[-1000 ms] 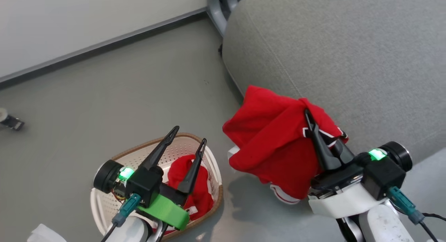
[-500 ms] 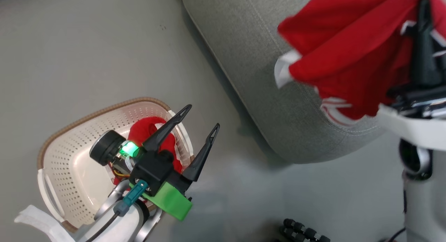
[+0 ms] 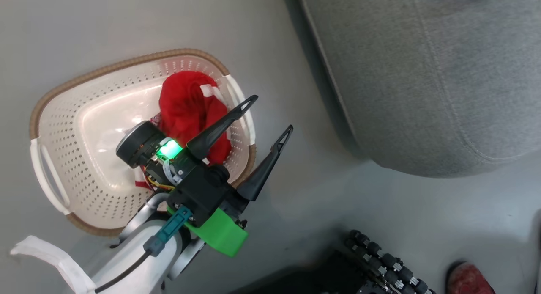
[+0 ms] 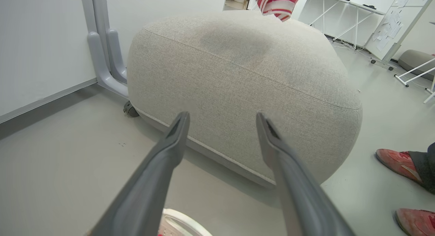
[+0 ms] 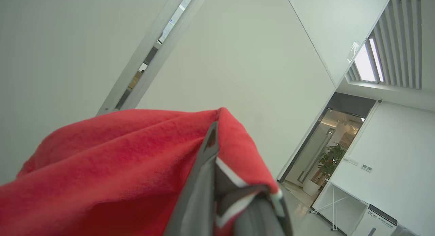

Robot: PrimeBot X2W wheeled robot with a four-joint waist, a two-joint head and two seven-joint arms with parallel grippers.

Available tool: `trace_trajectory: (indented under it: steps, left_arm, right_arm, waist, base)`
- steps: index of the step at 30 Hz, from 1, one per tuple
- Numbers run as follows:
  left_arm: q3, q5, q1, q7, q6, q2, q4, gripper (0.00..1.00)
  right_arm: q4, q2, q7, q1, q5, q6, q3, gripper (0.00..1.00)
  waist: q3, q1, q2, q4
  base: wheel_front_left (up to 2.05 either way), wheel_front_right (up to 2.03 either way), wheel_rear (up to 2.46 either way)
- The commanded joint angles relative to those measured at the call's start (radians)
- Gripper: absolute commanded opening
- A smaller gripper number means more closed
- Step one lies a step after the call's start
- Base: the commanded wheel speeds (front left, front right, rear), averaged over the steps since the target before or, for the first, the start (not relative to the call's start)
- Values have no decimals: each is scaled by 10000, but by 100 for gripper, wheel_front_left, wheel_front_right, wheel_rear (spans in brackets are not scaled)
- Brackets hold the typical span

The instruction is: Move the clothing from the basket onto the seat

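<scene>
R fingers (image 5: 201, 181) pinch bunched red clothing (image 5: 112, 161) w/ white trim; L fingers (image 3: 219, 126) spread.

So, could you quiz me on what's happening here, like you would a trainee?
1. True or false: the basket is empty.
2. The left gripper is: A) open, B) shut on fabric, C) gripping a handle.
3. Fill in: the right gripper is shut on red ____.

Key:
1. False: a crumpled red garment lies inside.
2. A.
3. clothing.
</scene>
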Motion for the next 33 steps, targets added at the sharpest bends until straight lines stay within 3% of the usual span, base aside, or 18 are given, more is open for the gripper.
trace_trajectory:
  steps: [1,7,8,10,11,12,18,25,29,33]
  left_arm:
    - [24,-31,-251,-108,-45,-66,18,100]
    - [77,-123,-445,-225,-24,-135,142,100]
    - [105,-141,-468,-238,-6,-129,150,100]
    - [142,-200,-490,-255,24,-117,160,100]
    - [163,-215,-495,-262,36,-126,170,100]
    - [177,-256,-485,-306,52,-149,189,100]
    - [277,-528,-365,-592,133,-350,534,100]
    - [598,-1098,80,-1421,320,-771,1399,100]
    - [871,-1561,470,-1789,325,-1162,1979,100]
    - [1348,-1755,1037,-1937,483,-1527,2331,100]
  right_arm:
    - [390,-77,-3,-206,-69,-14,-426,0]
    - [2159,51,-3,10,-346,-14,-1517,5]
    - [2402,149,-3,139,-426,-14,-1566,11]
    - [2806,383,-4,277,-459,-14,-1705,14]
    - [2948,481,-3,351,-491,-14,-1782,22]
    - [3090,615,-3,452,-547,-14,-1883,100]
    - [3307,1340,-3,1456,-609,-14,-2052,100]
    - [2948,1761,-3,3332,-457,-14,-1858,100]
    - [2615,1815,-3,4554,-191,-14,-1286,100]
    - [2418,1800,-3,5546,231,-14,-93,100]
  waist:
    - [1004,-2,0,1088]
    - [1259,-2,0,1418]
    - [1279,-2,0,1422]
    - [1299,-2,0,1403]
    - [1294,-2,0,1391]
    - [1269,-2,0,1372]
    - [736,-2,0,1310]
    - [-524,-2,0,1465]
    - [-1482,-2,0,1800]
    - [-2477,-2,0,2146]
  base:
    - [0,0,0]
    - [0,0,0]
    - [0,0,0]
    - [0,0,0]
    - [0,0,0]
    - [0,0,0]
    - [0,0,0]
    - [0,0,0]
    - [0,0,0]
    - [0,0,0]
